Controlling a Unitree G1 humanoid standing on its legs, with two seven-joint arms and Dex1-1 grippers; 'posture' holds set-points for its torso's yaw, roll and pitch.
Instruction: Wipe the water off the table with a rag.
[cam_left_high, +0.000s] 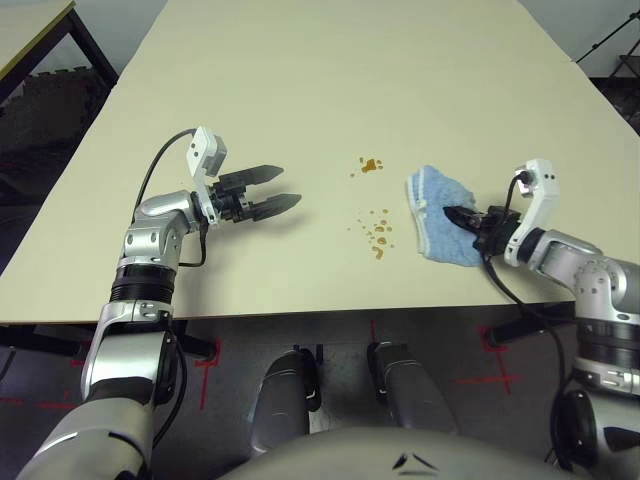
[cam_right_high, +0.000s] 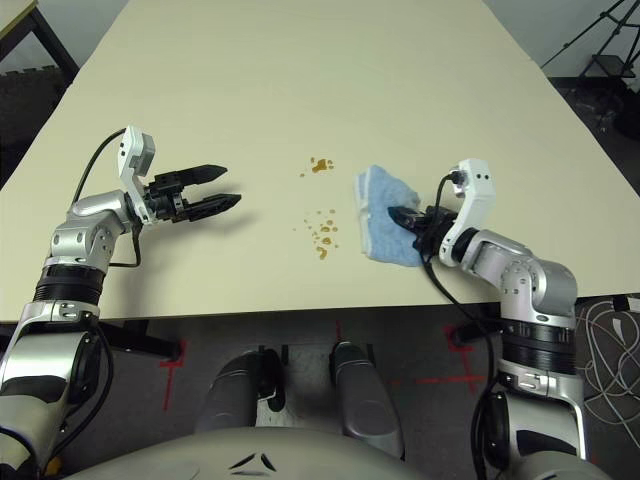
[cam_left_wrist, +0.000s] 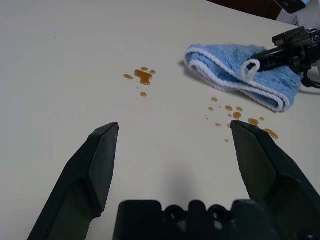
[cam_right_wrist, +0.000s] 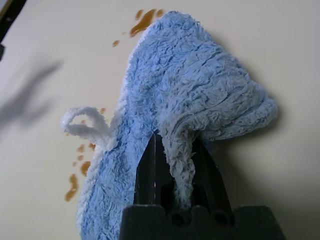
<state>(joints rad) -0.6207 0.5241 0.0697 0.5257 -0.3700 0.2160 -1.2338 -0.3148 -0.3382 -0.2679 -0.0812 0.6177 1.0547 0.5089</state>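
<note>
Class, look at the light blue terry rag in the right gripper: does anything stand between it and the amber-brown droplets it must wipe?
Nothing visible does: the light blue terry rag, pinched in the black right gripper, lies just beside the amber-brown droplets, with bare cream tabletop between.

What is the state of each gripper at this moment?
Left gripper: open, holding nothing, above the table.
Right gripper: closed on a fold of the blue rag.
</note>
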